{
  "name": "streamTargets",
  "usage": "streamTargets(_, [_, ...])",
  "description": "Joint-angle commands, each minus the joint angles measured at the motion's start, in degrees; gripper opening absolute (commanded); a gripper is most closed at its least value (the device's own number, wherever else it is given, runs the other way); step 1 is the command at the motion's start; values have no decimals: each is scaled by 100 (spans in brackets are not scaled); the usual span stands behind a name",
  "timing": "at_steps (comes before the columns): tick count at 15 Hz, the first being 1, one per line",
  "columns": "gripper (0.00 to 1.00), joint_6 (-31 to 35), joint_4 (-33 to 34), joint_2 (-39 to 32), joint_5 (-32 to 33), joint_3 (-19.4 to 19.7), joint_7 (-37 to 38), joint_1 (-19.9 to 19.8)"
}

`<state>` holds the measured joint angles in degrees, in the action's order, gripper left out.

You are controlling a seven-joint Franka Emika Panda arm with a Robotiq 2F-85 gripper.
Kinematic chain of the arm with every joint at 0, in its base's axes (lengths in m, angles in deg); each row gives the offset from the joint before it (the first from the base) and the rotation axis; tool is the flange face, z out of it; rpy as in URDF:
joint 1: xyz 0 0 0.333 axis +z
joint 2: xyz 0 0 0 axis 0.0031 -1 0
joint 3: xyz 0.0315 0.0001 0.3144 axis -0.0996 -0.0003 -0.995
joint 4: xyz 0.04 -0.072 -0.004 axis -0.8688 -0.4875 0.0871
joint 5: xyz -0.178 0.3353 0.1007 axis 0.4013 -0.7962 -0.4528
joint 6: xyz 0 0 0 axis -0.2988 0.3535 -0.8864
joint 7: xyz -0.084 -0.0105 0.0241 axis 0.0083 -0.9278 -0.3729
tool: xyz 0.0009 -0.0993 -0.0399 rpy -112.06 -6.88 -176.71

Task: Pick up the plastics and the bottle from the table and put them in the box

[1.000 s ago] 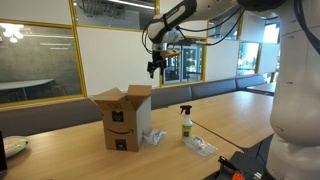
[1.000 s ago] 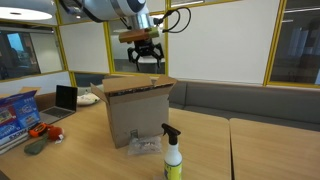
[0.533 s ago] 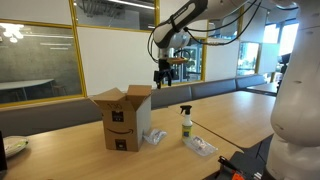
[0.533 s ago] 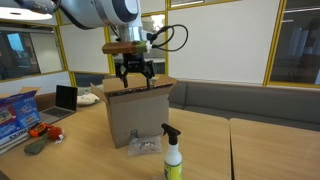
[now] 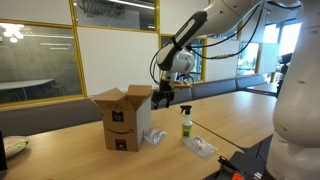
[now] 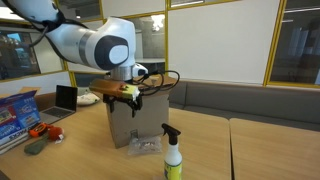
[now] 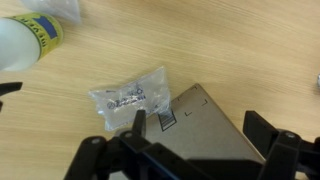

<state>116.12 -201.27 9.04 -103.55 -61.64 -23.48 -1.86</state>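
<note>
Pickup step: gripper (image 5: pixel 164 100), wide and empty, hung over a clear packet (image 7: pixel 130 97) beside the box (image 5: pixel 122 118), near the long edge of the counter (image 7: pixel 250 40); bottle (image 5: pixel 185 122) stood close. Next move needed descent, then closing on packet.

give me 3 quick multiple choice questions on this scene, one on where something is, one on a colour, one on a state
1. Where is the slim white spray bottle?
A) inside the brown cardboard box
B) on the floor
C) upright on the light-brown wooden table, beside the box

2. What colour is the bottle's label?
A) yellowish
B) blue
C) red

3. How are the box's top flaps?
A) taped shut
B) standing open
C) torn off

Answers:
1 C, both exterior views show it standing on the tabletop next to the box.
2 A, the label on the bottle looks yellow.
3 B, the flaps stick up around the open top.
</note>
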Motion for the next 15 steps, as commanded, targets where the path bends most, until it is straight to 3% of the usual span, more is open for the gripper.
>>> streamTargets(1, [100, 982, -761, 80, -952, 57, -1009, 231])
streamTargets(5, [100, 1493, -862, -463, -1796, 24, -2138, 349])
streamTargets(9, [100, 1855, -495, -1325, -1742, -112, -2332, 151])
streamTargets(13, [100, 2031, -54, -2216, -1485, 147, -1757, 263])
streamTargets(14, [100, 1978, 106, -2438, -1141, -47, -1271, -15])
streamTargets(15, [100, 1972, 230, -2631, -908, 21, -905, -1])
